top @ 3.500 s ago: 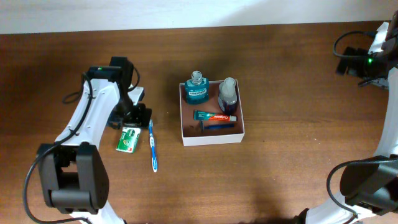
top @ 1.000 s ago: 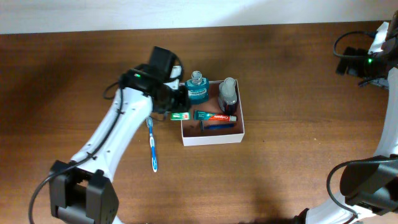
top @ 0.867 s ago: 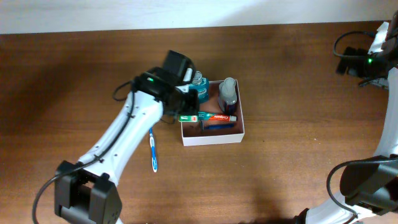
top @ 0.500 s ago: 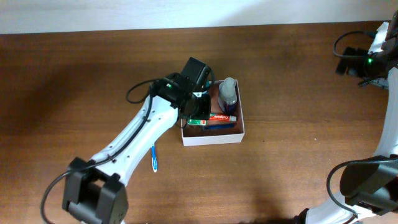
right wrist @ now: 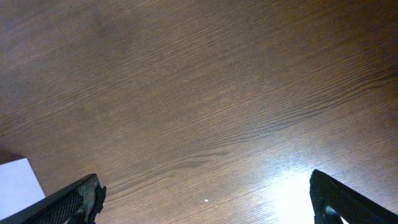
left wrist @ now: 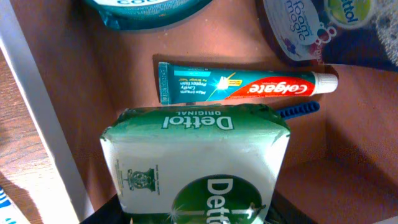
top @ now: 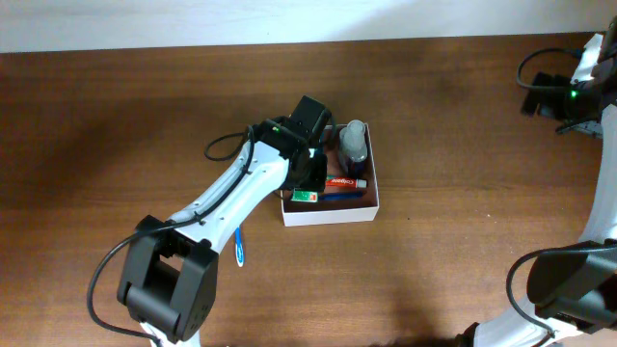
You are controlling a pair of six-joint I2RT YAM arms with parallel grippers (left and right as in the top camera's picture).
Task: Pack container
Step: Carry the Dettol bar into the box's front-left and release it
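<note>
Your left gripper (left wrist: 189,214) clamps the soap (left wrist: 196,155) at the container's (top: 333,215) near-left corner; your right gripper (right wrist: 208,198) gapes wide, empty.

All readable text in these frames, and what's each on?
"Dettol ORIGINAL": soap, upside down; "Dett" again lower, cut off.
"Colgate": toothpaste; its teal fine print is too small to read.
"foam", "Dettol": purple bottle, partly cropped.
Teal bottle: lettering cut off, unreadable.
Right wrist view: none.
</note>
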